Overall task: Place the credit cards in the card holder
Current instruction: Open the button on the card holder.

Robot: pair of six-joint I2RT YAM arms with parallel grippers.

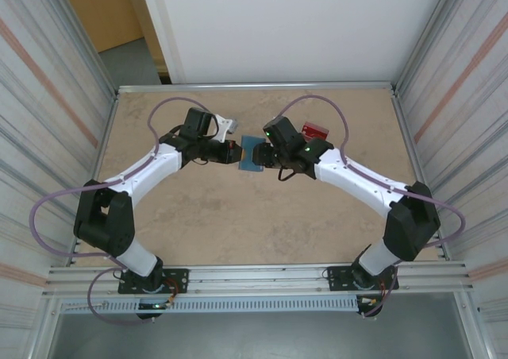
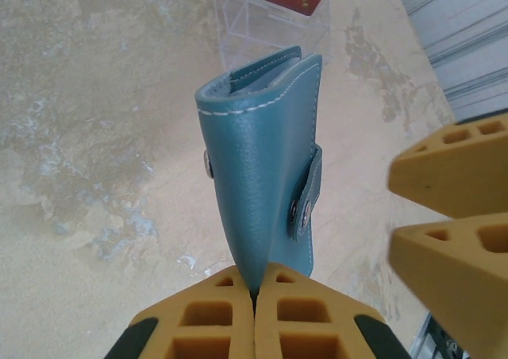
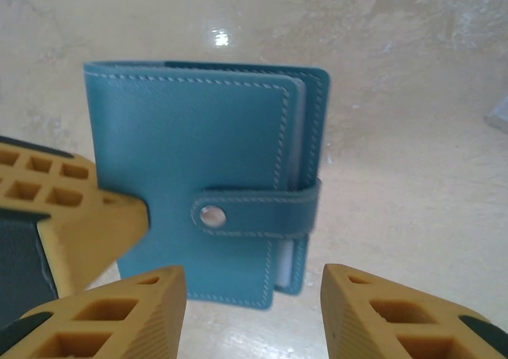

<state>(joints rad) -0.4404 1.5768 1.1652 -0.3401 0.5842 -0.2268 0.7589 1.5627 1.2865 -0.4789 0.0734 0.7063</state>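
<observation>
Teal stitched-leather card holder (image 2: 262,160) pinched edgewise by left pincer (image 2: 255,294); right pincer (image 3: 254,295) spread beside it.

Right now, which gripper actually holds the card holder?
The left gripper, fingers shut on the card holder's edge; the right gripper's fingers stand apart.

credit cards (image 1: 315,129) in case (image 2: 238,25), back-r of card holder (image 1: 252,154)

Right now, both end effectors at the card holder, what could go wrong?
The left end effector pinches only the card holder's edge; a tug could twist it free. The snap strap is fastened, so it may resist opening. The right end effector sits close to the left; they might collide.
</observation>
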